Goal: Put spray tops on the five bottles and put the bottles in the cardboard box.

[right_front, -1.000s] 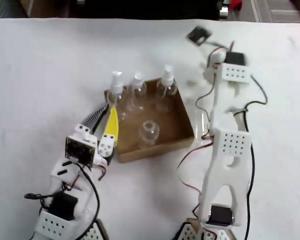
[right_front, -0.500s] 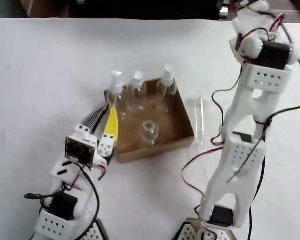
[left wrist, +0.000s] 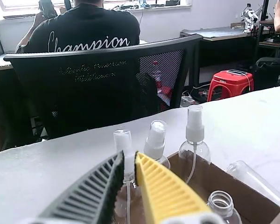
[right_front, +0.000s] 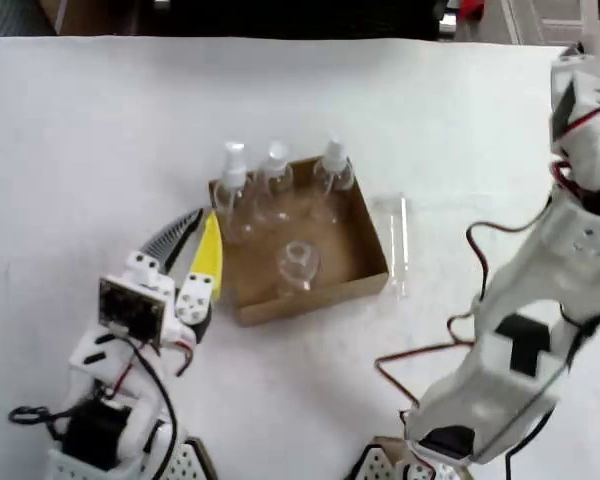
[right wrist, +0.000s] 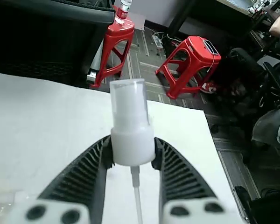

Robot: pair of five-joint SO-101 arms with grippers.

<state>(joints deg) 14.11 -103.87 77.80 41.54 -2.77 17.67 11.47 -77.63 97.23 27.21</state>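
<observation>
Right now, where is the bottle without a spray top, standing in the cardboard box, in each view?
High view: the uncapped bottle stands in the cardboard box, on the arms' side of three capped bottles.
Left wrist view: it stands in the box, nearer the camera than those three.
Right wrist view: faces the spray top in the right gripper, away from the box.
Shared landmark: the cardboard box.

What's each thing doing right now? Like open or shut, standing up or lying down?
Cardboard box, open.
Capped bottles, three standing in the box, spray tops on.
Open bottle, standing in the box, no top.
Fifth bottle, lying on the table beside the box.
Right gripper, shut on spray top.
Left gripper, shut, empty.
</observation>
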